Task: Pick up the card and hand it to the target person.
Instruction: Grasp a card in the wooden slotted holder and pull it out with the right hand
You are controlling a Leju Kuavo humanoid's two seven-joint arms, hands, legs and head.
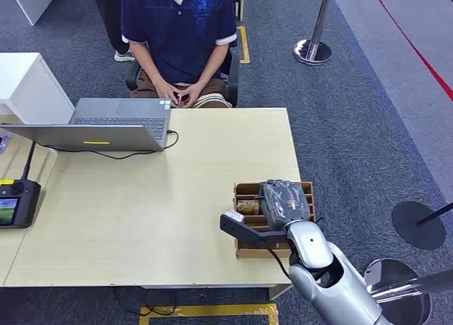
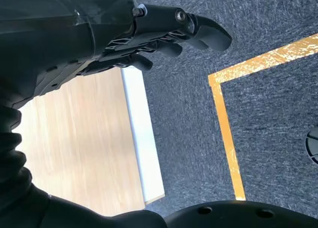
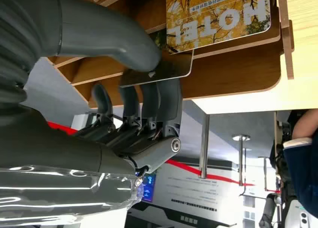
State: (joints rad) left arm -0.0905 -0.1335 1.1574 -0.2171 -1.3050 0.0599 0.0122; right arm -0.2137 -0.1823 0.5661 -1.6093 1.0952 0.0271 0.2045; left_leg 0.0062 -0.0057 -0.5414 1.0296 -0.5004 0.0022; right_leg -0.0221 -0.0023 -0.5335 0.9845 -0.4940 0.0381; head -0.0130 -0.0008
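Head view: the right hand [image 1: 283, 201] is positioned over the wooden card holder [image 1: 247, 192] on the table [image 1: 160, 212]. Left wrist view: the left hand [image 2: 165, 34] is held empty, fingers loosely extended. Right wrist view: a card [image 3: 161, 69] is pinched between thumb and fingers [image 3: 150, 96] at the holder.

We see the right hand [image 3: 123, 84] pinching a dark card [image 3: 165, 69] between thumb and fingers at the wooden rack [image 3: 232, 74] (a "HOTEL" card [image 3: 217, 12] sits inside), at the counter [image 3: 300, 79] edge.
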